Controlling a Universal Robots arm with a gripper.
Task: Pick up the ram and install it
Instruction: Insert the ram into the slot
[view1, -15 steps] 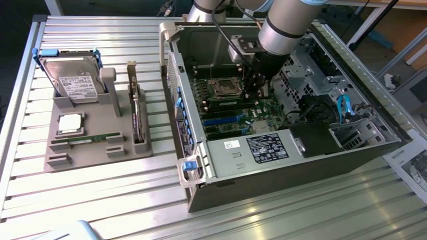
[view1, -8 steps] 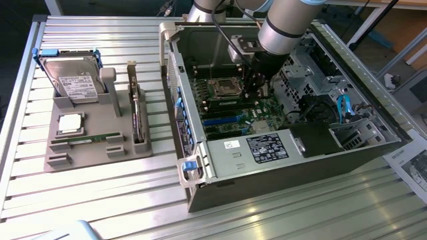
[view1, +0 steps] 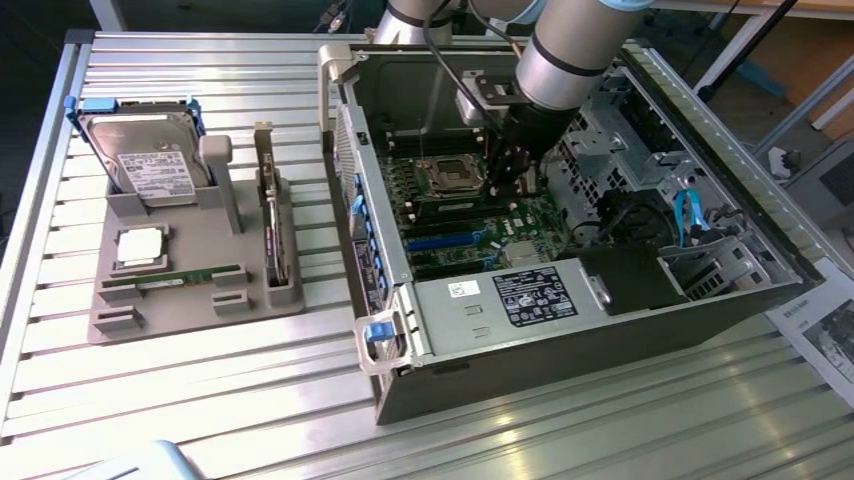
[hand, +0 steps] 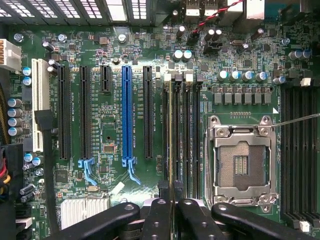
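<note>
My gripper (hand: 172, 205) is shut on the ram (hand: 172, 130), which I see edge-on as a thin green-yellow strip running away from the two dark fingers (hand: 157, 215). The ram lies along the bank of black memory slots (hand: 186, 135), just beside the open CPU socket (hand: 242, 167); whether it sits in a slot or hovers over one I cannot tell. In the exterior view the gripper (view1: 507, 185) reaches down inside the open computer case (view1: 561, 300), over the motherboard (view1: 467, 215) next to the CPU socket (view1: 445, 178). The ram shows there as a green stick.
Long expansion slots, one blue (hand: 126, 115), run parallel to the memory slots. A second slot bank (hand: 300, 150) lies beyond the socket. On the exterior view's left a grey holder (view1: 200, 300) carries a hard drive (view1: 147, 160), a silver processor chip (view1: 140, 248), a dark expansion card (view1: 274, 235) and a green stick (view1: 174, 277).
</note>
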